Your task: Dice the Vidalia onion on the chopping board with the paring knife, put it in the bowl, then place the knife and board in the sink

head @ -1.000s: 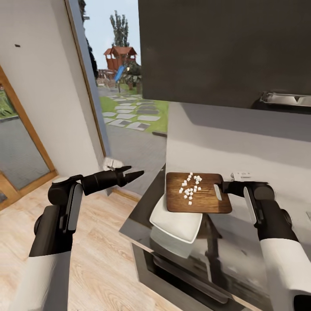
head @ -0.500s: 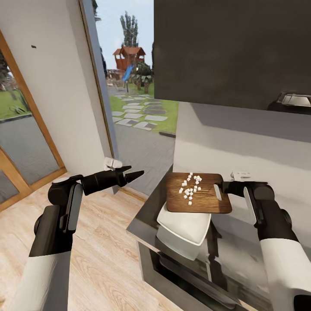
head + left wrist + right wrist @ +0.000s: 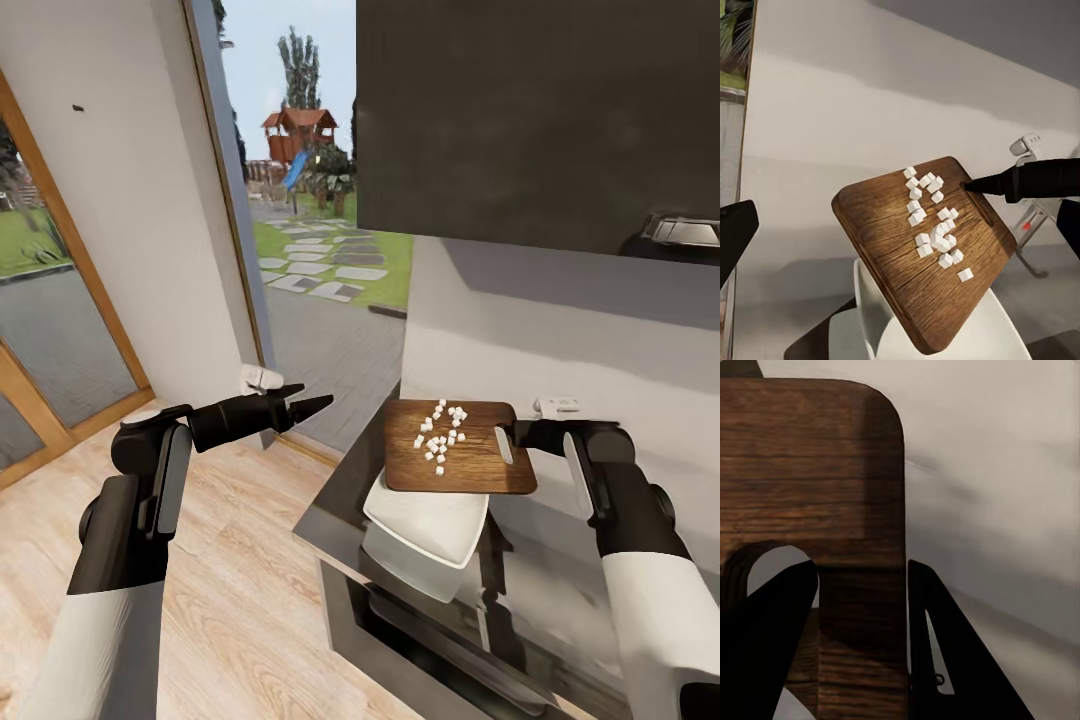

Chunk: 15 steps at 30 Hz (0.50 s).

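The right gripper [image 3: 520, 436] pinches the chopping board [image 3: 455, 447] by its handle end, holding the onion pieces [image 3: 440, 430] level above the bowl [image 3: 425, 520], probably for tipping.

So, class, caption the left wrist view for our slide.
Right gripper holds the chopping board of diced onion above the bowl.

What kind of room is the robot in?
Most likely a kitchen. There is a glossy dark countertop, a black cabinet on the wall above it, and a wooden chopping board with diced onion held over a white bowl.
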### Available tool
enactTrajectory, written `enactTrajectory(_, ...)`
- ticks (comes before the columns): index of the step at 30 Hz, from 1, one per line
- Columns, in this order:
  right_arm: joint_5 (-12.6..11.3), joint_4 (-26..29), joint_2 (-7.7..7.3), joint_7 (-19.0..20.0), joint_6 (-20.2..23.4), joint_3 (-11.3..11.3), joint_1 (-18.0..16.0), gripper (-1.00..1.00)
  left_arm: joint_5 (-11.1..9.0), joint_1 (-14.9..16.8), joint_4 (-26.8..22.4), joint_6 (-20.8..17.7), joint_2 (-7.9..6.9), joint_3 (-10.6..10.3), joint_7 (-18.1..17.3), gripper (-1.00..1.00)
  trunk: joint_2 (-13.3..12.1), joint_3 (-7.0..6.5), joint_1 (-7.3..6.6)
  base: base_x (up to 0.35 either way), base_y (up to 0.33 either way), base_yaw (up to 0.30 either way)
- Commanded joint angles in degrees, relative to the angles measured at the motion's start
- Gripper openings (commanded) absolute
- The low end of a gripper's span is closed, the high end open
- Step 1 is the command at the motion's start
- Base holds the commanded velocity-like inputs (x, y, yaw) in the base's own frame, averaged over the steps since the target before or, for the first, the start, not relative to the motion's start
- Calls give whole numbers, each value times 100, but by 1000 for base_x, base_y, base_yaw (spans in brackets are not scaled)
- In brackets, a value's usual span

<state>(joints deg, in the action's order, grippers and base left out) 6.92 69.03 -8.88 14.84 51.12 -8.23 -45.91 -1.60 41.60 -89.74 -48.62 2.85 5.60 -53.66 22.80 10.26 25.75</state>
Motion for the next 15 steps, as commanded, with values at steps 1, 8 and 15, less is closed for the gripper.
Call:
enactTrajectory(1, 53, 5, 0, 54, 21, -5, -6, -100, -16, 6, -1, -52, 5, 11, -17, 100, 12, 12, 3, 0, 0, 0)
enactTrajectory(8, 54, 5, 0, 54, 21, 3, -6, -100, -16, 6, 0, -51, 5, 11, -13, 100, 12, 12, 3, 0, 0, 0)
enactTrajectory(15, 55, 5, 0, 60, 2, 5, -6, -100, -16, 6, 0, -51, 5, 11, -13, 100, 12, 12, 3, 0, 0, 0)
